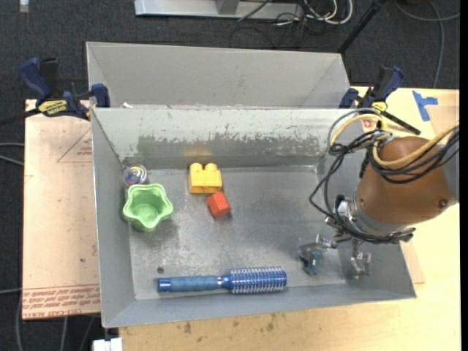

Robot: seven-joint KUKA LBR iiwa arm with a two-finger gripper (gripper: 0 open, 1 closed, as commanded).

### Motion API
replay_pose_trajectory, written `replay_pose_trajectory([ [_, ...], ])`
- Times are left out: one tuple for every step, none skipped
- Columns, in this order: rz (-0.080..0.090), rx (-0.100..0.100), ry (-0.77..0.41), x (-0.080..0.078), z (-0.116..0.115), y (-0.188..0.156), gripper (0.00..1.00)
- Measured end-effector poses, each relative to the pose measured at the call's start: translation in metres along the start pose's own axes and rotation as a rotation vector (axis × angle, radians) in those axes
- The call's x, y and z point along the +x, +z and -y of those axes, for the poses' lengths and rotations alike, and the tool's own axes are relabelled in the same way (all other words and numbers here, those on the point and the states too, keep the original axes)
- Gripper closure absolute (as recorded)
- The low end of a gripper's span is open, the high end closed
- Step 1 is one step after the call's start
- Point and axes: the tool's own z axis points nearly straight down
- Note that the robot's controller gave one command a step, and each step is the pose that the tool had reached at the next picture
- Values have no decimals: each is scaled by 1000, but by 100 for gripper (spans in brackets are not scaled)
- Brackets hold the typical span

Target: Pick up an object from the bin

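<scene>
We judge nothing picked yet: our end effector (334,260) sits low in the bin's (263,225) near right corner, fingers spread and empty, with the blue brush (227,281) just to its left.

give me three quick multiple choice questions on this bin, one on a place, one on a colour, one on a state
1. Where does the blue hairbrush lie?
A) along the bin's lower wall in the view
B) against the upper wall
C) standing on end in a corner

2. What colour is the toy brick beside the red block?
A) green
B) yellow
C) white

3. How does the green flower-shaped cup stand?
A) upside down
B) on its side
C) upright, mouth up

Answers:
1 A, it lies flat along that wall.
2 B, its studs and body are yellow.
3 C, its hollow inside shows.
</scene>
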Motion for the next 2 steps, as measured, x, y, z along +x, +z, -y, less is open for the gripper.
replay_pose_trajectory([
  [2,0,-317,-43,24,17,0],
  [1,3,-724,-39,31,-43,0],
])
